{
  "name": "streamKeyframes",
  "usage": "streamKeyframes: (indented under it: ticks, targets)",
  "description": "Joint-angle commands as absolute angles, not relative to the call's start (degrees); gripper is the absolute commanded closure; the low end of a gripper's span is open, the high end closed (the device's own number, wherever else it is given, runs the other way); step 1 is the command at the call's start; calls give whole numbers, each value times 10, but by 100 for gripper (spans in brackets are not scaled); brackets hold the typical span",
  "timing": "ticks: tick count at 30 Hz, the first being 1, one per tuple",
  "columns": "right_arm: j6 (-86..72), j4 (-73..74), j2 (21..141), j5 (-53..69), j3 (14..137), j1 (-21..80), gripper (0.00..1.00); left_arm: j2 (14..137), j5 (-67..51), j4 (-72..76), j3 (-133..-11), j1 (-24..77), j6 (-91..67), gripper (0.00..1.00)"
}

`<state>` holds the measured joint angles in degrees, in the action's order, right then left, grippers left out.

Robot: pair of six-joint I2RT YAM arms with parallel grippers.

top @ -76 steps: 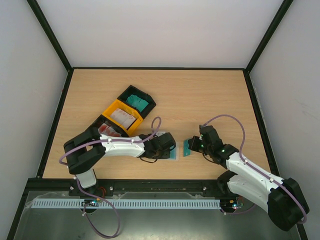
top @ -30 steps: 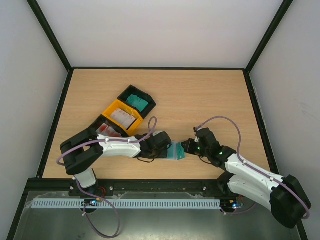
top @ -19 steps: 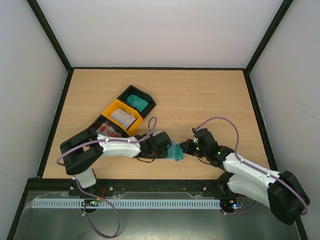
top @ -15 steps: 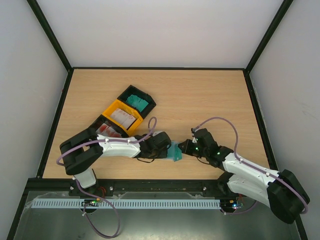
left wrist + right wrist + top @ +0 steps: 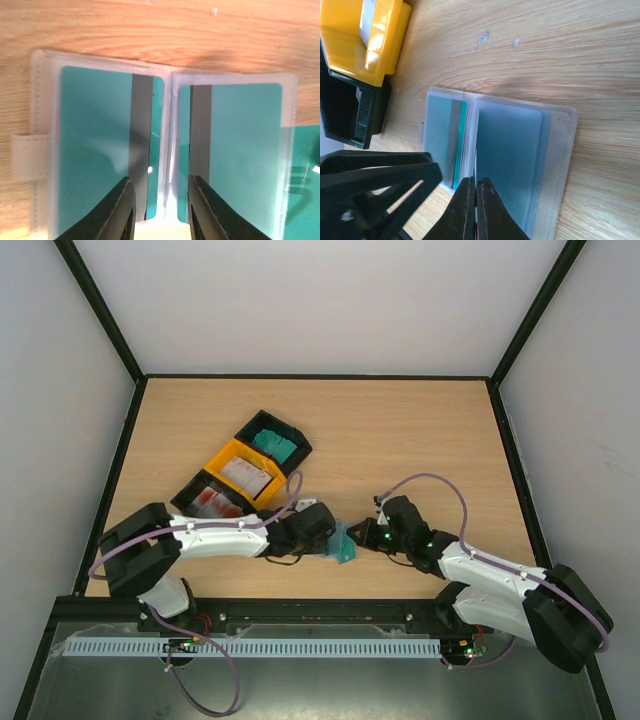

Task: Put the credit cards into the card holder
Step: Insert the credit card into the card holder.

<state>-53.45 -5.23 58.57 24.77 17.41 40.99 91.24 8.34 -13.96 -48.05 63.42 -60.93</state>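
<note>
Teal cards point(image 5: 95, 145) are already sitting in both clear pockets of the card holder point(image 5: 45, 125), each one showing a grey stripe. The holder is lying open and flat on the wooden desk point(image 5: 400, 430), near the front edge, right between the two arms.

A moment ago the left claw point(image 5: 161, 182) was squeezing shut. Now its two fingers are spreading apart, with the holder's middle fold showing in the gap. I think it is letting go because the holder is staying open by itself.

The right claw point(image 5: 474, 180) is pressing tight together. It is looking like it is pinching a loose teal card point(image 5: 305, 200) that is poking out past the holder's side. That card is not all the way in yet.

The holder is looking pale and see-through, with a little beige strap point(image 5: 29, 155) sticking out on one side.
</note>
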Motion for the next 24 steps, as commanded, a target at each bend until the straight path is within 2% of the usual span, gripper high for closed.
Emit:
streamKeyframes:
  ticks: [1, 5, 9, 13, 17, 24]
  targets:
    - [-544, -93, 615, 258, 198, 424, 98, 867, 132, -187, -482, 637, -619, 68]
    - [-552, -110, 634, 255, 211, 438, 98, 826, 178, -218, -480, 638, -629, 65]
    - [-563, -131, 656, 248, 225, 456, 98, 782, 203, -232, -463, 627, -633, 54]
    - [-585, -172, 696, 240, 228, 471, 98, 740, 202, -227, -427, 609, -636, 50]
    - [-584, -167, 708, 206, 236, 472, 98, 704, 169, -188, -379, 585, -630, 45]
    - [-605, -142, 622, 96, 198, 472, 98, 696, 76, -115, -322, 545, -575, 38]
